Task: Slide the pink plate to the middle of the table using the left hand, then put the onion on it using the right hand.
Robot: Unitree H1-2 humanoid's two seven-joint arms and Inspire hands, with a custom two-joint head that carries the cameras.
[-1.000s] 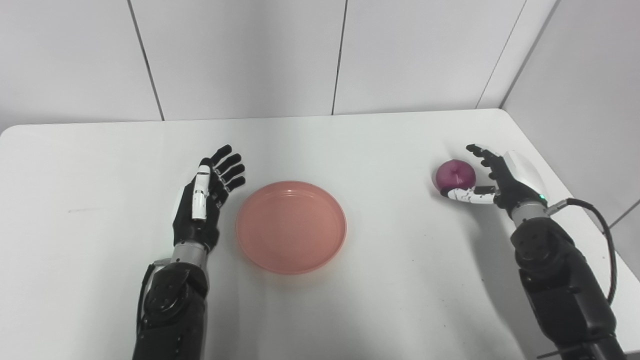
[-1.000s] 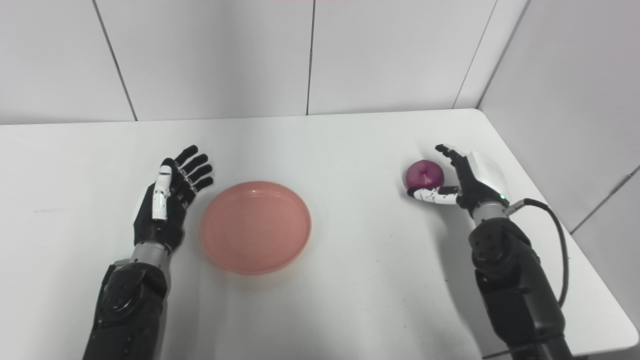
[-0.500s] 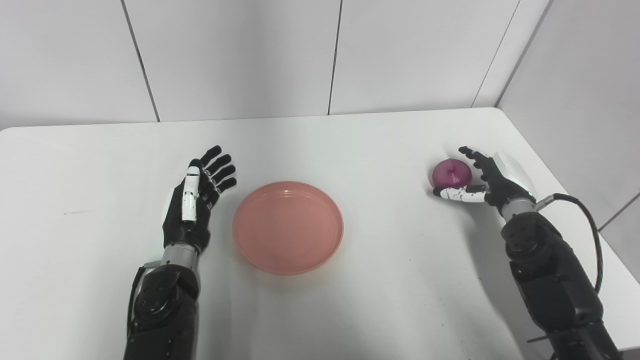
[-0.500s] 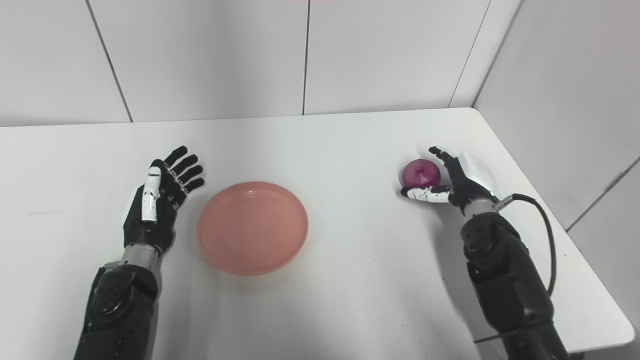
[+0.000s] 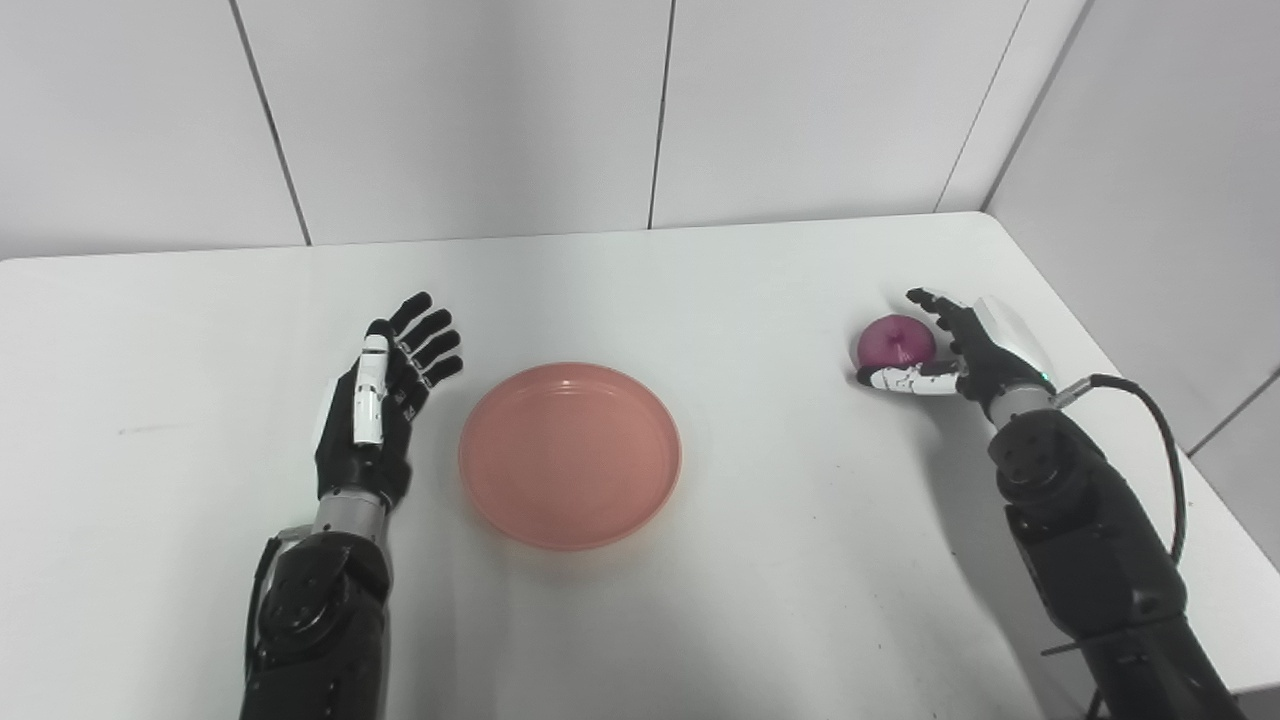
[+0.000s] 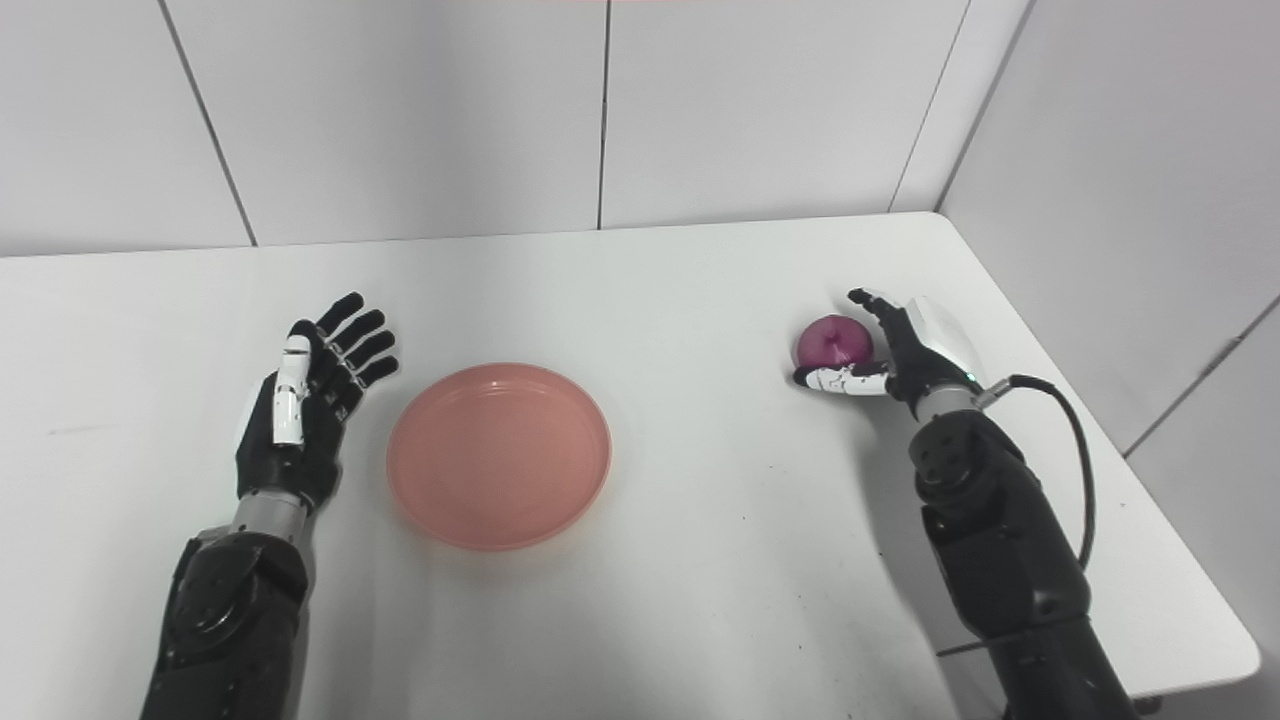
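Onion [image 5: 895,342] tip-up in cupped right hand [image 5: 965,345]; left hand [image 5: 380,405] splayed, empty, beside plate [image 5: 570,455].

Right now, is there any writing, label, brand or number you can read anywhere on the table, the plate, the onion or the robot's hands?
None can be read.
The pink plate is plain, and so is the onion.
No writing shows on the left hand, the right hand, the table or the wall panels.

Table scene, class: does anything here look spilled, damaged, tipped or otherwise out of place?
Nothing stands out. The round pink plastic plate lies flat and empty on the white table. The purple onion sits whole at the right, cupped by the right robot hand. The left robot hand is open.
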